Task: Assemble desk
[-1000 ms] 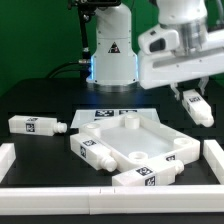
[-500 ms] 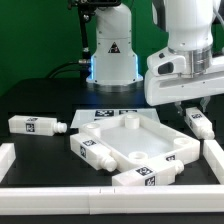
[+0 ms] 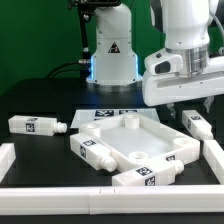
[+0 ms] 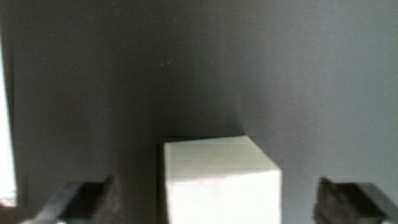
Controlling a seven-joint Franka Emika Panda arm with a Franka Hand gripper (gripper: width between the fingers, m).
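The robot's gripper (image 3: 186,108) hangs over a short white plastic post leg (image 3: 197,123) with a black-and-white square tag, at the exterior view's right. In the wrist view its two dark fingers (image 4: 75,197) stand apart, one on each side of the leg, with a dark gap on both sides. They do not touch it, so nothing is held. This leg lies on the black table (image 3: 45,150), near the right edge of the flat white plastic tabletop panel (image 3: 135,143) with a raised rim. The panel sits in the middle of the table.

Here is what could go wrong. If the gripper comes down a bit to one side, a finger could land on top of the leg and push it or roll it away. If the fingers pinch only the end of the leg, it could tip in the grip. The leg is also near the panel and the long white border rail (image 3: 213,160), so a bump could knock it into them.

Now the count:
- **Tabletop panel:** one.
- **Post legs:** four.
  - One is under the gripper.
  - One is far off at the exterior view's left (image 3: 35,125).
  - One is by the panel's left corner (image 3: 92,153).
  - One is just in front of the panel (image 3: 150,175).
- **Gripper:** one, with two fingers.
- **Marker board:** one thin white marker board (image 3: 113,114), behind the panel.
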